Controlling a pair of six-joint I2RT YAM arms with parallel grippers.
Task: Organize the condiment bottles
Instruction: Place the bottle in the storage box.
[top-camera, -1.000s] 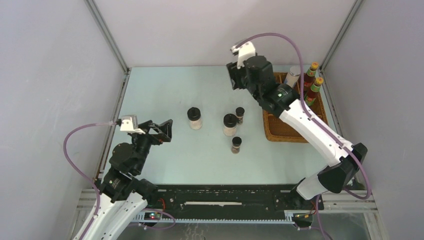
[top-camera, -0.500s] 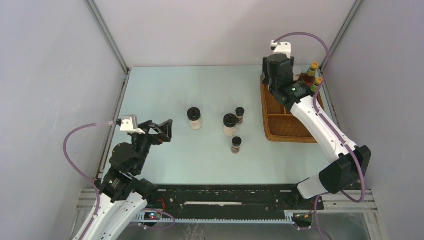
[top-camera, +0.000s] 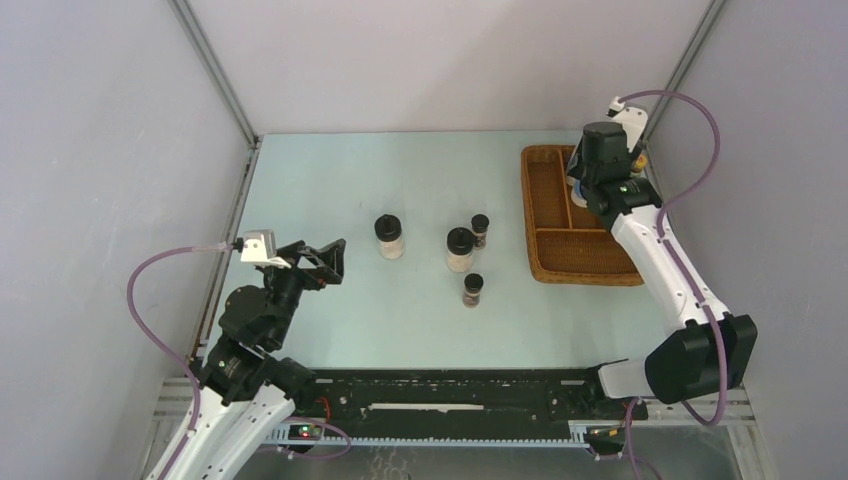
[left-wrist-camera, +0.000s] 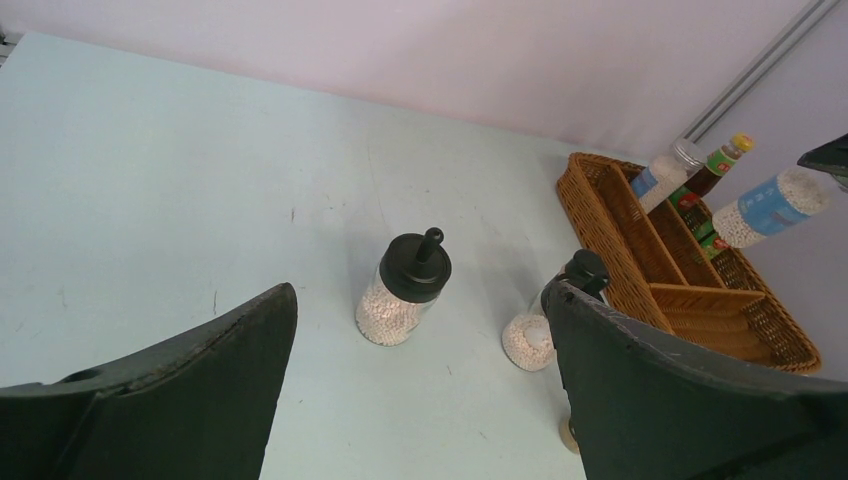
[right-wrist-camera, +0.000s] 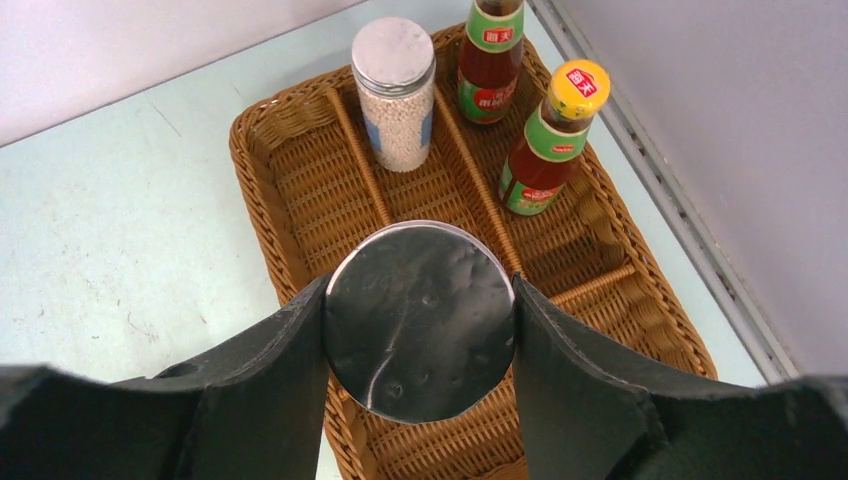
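**Swung across: jar now over tray**

Since a second ago my right pincer (right-wrist-camera: 418, 335) has crossed above the wicker tray (right-wrist-camera: 290, 190), clenched on a silver-lidded jar (right-wrist-camera: 418, 305), lid up, evidently to lower it beside its twin (right-wrist-camera: 393, 95) standing just beyond. Left pincer (top-camera: 325, 260) gapes, idle, holding nothing.

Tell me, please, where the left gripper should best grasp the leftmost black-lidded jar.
Likely the body of the black-lidded jar, below the lid, from its near left side: it stands upright, nothing touching it, and the lid's knob is narrow.
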